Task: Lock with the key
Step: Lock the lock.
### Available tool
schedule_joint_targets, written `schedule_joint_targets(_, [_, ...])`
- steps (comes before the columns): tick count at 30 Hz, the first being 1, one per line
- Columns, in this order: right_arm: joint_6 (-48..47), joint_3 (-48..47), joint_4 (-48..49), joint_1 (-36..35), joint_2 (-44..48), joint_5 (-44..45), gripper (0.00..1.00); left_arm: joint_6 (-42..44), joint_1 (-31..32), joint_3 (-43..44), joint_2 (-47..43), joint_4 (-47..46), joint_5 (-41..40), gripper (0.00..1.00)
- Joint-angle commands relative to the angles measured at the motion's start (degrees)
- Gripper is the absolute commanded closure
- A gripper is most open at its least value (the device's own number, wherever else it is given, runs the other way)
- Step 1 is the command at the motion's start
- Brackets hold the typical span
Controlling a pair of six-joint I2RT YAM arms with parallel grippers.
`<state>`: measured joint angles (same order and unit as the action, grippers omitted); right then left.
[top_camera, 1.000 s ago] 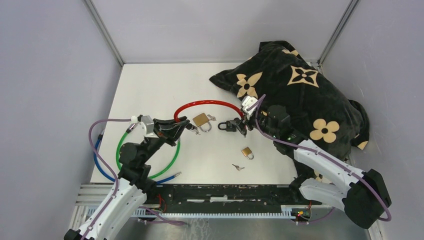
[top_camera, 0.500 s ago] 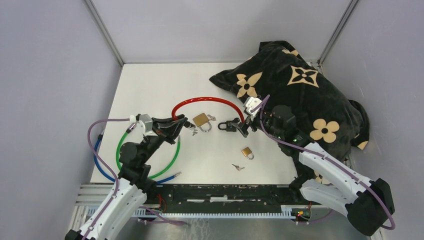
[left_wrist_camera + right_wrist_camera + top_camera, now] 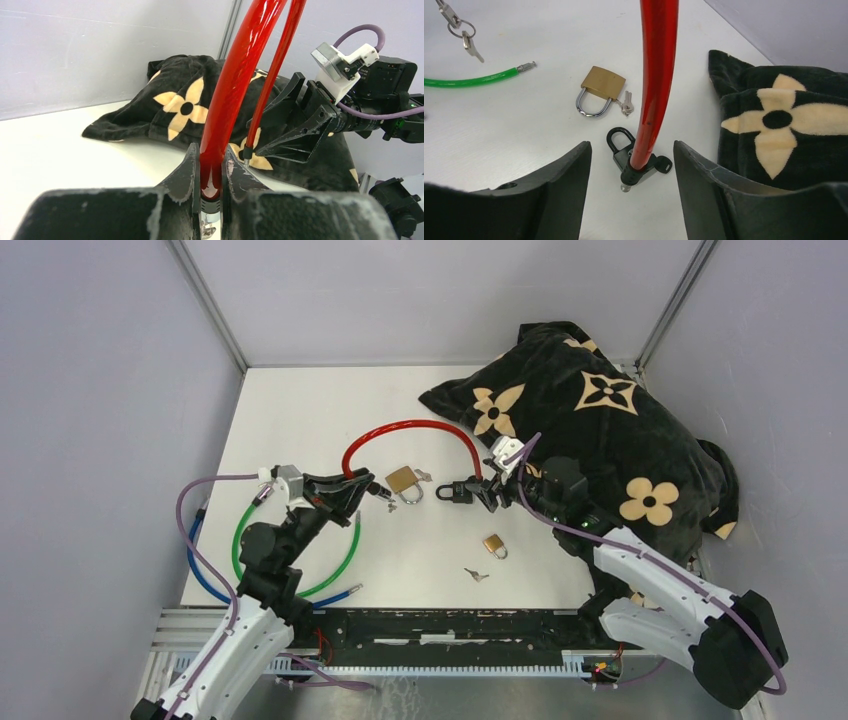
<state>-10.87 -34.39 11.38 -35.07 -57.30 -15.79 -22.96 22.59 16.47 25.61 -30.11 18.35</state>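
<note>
White tabletop [image 3: 300,410]; arched glossy red cable [image 3: 656,75], brass padlock [image 3: 603,82].

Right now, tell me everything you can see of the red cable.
The red cable is glossy, looks plastic-coated and thick, and is bowed in an arch above the white table. One end is pinched in the shut left gripper. The other end, with a black collar and a small metal tip, comes down at the black padlock, inside the open right gripper, which does not touch it.
</note>
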Motion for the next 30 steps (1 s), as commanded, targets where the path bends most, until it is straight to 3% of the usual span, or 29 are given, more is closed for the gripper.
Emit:
schedule_joint_targets(1, [2.22, 0.27, 5.06, 0.24, -0.62, 1.18, 0.39, -3.41, -0.46, 0.96, -0.44, -5.27, -0.29, 0.98])
schedule_joint_targets(8, [4.06, -1.09, 8.5, 0.21, -3.96, 1.88, 0.35, -4.93, -0.66, 0.76, -0.22, -6.28, 0.83, 0.98])
schedule_joint_targets(11, [4.11, -1.81, 9.33, 0.24, -5.24, 3.02, 0.42, -5.16, -0.64, 0.84, -0.45, -6.38, 1.09, 0.98])
schedule_joint_targets(13, [4.64, -2.11, 10.19, 0.26, -5.54, 3.21, 0.59, -5.31, -0.75, 0.78, -0.55, -6.53, 1.41, 0.98])
schedule_joint_targets(14, [5.59, -2.45, 10.58, 0.21, -5.63, 3.43, 0.76, -5.48, -0.73, 0.72, -0.58, -6.73, 1.45, 0.98])
schedule_joint_targets(16, [7.98, -4.01, 11.15, 0.18, -5.55, 2.88, 1.0, -6.19, -0.82, 0.65, -0.57, -6.86, 0.03, 0.98])
schedule_joint_targets(22, [18.15, -15.12, 23.65, -5.53, -8.49, 0.32, 1.0, -16.13, -0.87, 3.2, 1.91, -9.08, -15.16, 0.98])
schedule_joint_targets(26, [19.79, -24.66, 34.58, -14.15, -15.35, 0.29, 1.0, -30.3, -3.47, 2.61, 2.39, -10.08, -21.49, 0.98])
schedule_joint_targets(30, [20.34, -33.36, 39.25, -18.18, -22.74, -0.98, 1.0, -47.02, -9.47, 1.19, 1.75, -11.45, -22.94, 0.98])
